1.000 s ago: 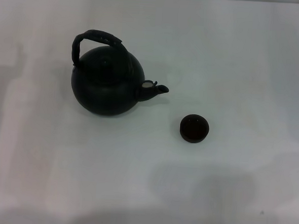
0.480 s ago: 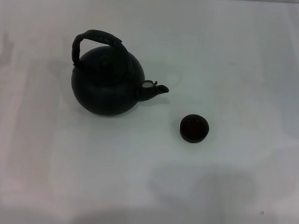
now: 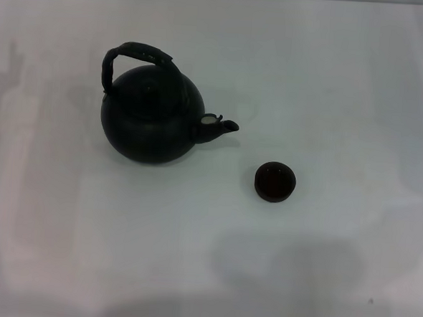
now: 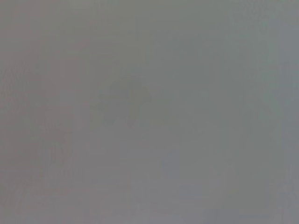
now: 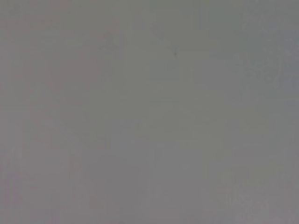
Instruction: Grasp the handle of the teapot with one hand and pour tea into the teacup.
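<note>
The round black matte teapot (image 3: 150, 121) stands upright on the white table (image 3: 345, 80), left of centre in the head view. Its dark rough arched handle (image 3: 137, 54) rises over the body. Its short spout (image 3: 217, 127), with a pale mark at its base, points right toward the teacup. The tiny dark brown-black teacup (image 3: 275, 182) stands on the table to the right of the teapot and a little nearer to me, well apart from the spout. Neither gripper shows in any view. Both wrist views show only plain grey surface.
Faint shadows lie on the table along the left side and near the front edge (image 3: 284, 267). Nothing else stands on the table in the head view.
The teapot and teacup have not moved. Only the faint shadows at the left side and the far right corner of the table have shifted slightly.
</note>
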Available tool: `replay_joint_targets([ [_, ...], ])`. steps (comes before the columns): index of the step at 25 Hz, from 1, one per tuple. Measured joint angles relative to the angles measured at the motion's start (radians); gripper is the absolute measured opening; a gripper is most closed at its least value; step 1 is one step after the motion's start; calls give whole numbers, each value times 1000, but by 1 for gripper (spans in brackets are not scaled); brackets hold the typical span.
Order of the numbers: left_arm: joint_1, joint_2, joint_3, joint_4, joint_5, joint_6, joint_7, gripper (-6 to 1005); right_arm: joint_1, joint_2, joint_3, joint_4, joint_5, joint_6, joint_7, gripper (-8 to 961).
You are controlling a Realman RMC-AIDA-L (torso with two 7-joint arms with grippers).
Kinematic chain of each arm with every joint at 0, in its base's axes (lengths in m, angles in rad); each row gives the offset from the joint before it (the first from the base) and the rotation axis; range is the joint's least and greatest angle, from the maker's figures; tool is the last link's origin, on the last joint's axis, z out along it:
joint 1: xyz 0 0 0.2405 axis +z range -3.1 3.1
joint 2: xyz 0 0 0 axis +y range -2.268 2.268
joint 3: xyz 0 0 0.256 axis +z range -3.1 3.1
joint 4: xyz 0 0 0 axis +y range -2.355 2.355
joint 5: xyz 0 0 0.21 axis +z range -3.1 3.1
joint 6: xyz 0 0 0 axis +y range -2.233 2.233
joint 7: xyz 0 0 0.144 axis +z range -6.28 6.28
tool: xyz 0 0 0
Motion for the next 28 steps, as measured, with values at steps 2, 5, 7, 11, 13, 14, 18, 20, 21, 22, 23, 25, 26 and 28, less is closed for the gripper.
replay_joint_targets([
  [2, -7, 1, 0, 0, 0, -6, 1, 772, -3, 0, 0, 0, 1, -1, 0, 847],
  [5, -15, 3, -1, 0, 0, -32, 1, 772, -2, -1, 0, 0, 1, -11, 0, 847],
  [7, -20, 3, -13, 0, -2, -52, 1, 773, 1, -1, 0, -1, 1, -24, 0, 847],
  [11, -22, 1, -43, 4, -7, -75, 1, 773, 10, -1, 0, -1, 0, -48, 0, 846],
  [13, -21, 1, -43, 7, -7, -75, 1, 773, 11, -1, 0, -2, 0, -51, 0, 846],
  [14, -20, 1, -43, 8, -7, -75, 1, 773, 12, -1, 0, -2, 0, -51, 0, 846],
  [18, -22, 2, -44, 7, -7, -74, 2, 774, 20, 0, 0, -2, 4, -49, 3, 847],
  [20, -22, 2, -44, 9, -4, -74, 2, 774, 22, 0, 0, -2, 4, -50, 1, 847],
  [21, -22, 2, -44, 9, -4, -74, 2, 774, 23, 0, 0, -2, 4, -50, 0, 847],
  [22, -22, 2, -44, 9, -5, -73, 2, 774, 25, 1, 0, -2, 5, -51, 0, 847],
  [23, -21, 1, -44, 10, -6, -72, 2, 774, 25, 1, 0, -2, 5, -52, 0, 847],
  [25, -18, 0, -46, 12, -9, -70, 2, 774, 26, 1, 0, -2, 5, -52, 0, 847],
  [26, -17, 0, -48, 12, -10, -69, 2, 774, 26, 2, 0, -2, 5, -52, 0, 847],
  [28, -16, 0, -51, 12, -11, -69, 1, 774, 26, 2, 0, -2, 5, -52, 3, 847],
])
